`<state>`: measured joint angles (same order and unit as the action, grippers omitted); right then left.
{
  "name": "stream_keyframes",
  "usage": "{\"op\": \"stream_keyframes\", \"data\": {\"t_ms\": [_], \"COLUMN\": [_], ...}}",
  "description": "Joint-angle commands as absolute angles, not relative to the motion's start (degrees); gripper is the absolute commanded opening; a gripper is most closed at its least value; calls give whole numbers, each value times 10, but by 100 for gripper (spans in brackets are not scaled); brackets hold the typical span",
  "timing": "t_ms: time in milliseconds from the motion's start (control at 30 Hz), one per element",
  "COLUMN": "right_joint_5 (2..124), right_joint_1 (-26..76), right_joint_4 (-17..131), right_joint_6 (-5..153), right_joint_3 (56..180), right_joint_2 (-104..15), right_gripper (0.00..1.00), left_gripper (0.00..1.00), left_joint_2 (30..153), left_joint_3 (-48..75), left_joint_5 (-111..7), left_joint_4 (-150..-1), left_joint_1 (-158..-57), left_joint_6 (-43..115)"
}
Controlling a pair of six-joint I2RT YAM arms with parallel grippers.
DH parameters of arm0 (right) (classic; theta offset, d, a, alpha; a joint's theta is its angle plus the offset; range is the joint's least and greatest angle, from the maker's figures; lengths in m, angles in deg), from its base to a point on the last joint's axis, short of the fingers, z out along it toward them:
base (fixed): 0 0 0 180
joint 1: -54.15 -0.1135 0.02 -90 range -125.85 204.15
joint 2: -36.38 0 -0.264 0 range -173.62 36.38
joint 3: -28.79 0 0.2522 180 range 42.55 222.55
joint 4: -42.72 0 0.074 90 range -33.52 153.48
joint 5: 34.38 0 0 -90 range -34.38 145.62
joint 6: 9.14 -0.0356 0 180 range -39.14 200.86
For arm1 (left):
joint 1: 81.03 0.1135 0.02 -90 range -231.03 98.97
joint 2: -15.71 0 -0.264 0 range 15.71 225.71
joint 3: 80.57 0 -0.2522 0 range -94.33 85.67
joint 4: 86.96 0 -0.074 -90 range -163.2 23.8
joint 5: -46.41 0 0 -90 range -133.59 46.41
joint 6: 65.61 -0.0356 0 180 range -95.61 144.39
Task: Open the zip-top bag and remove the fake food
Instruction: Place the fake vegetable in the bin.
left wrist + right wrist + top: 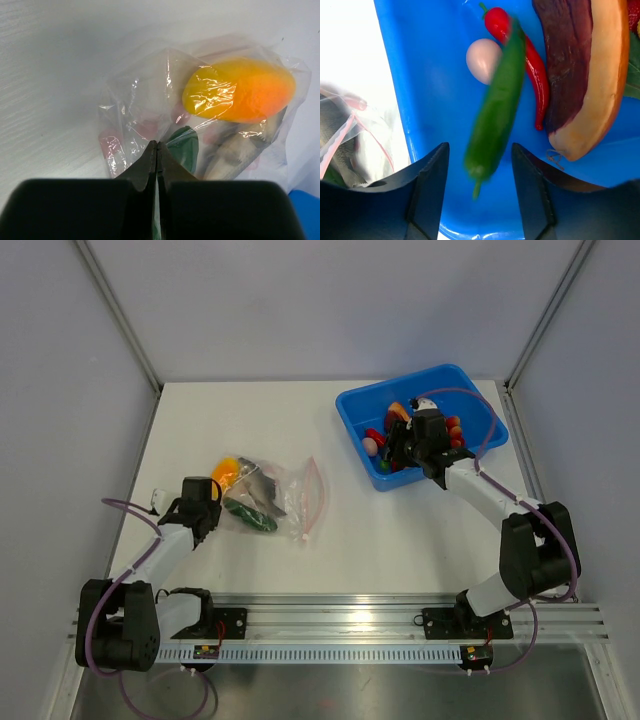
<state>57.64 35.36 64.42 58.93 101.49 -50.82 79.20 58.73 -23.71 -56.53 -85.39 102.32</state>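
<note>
My left hand (pixel 157 146) is pressed together, pinching the film at the left end of the zip-top bag (pixel 290 502) on the worktop (pixel 400 530). My right hand (pixel 480 150) hangs spread over the blue bin (pixel 470 390), with a green pepper (pixel 497 100) blurred loose between its fingers. The pink zip strip (pixel 318 495) runs near-to-far and faces right, so I judge the right hand must next reach left for the yellow fruit (pixel 240 90).

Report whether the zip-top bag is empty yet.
Not empty. Inside the zip-top bag, the left wrist view shows a yellow-orange fruit, a green piece and a grey fish.
</note>
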Motion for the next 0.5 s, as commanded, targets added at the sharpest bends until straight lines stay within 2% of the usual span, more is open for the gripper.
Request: {"op": "stream_keyframes", "data": {"t_ms": [0,233,367,467], "right_joint_5": [562,577,626,665], "right_joint_1": [358,357,358,358], "right_joint_4": [628,610,586,571], "right_joint_6": [584,584,585,588], "right_joint_3": [1030,1013,991,970], "right_joint_2": [-484,-455,-419,-398], "right_gripper": [61,64,65,66], "left_gripper": [0,0,0,5], "left_joint_2": [792,799,802,795], "left_joint_3": [582,584,583,580], "left_joint_5": [-240,-256,-271,-264], "left_joint_4": [-576,-597,-612,-588], "left_joint_1": [-853,-850,-840,-838], "left_joint_6": [1026,1015,1001,998]}}
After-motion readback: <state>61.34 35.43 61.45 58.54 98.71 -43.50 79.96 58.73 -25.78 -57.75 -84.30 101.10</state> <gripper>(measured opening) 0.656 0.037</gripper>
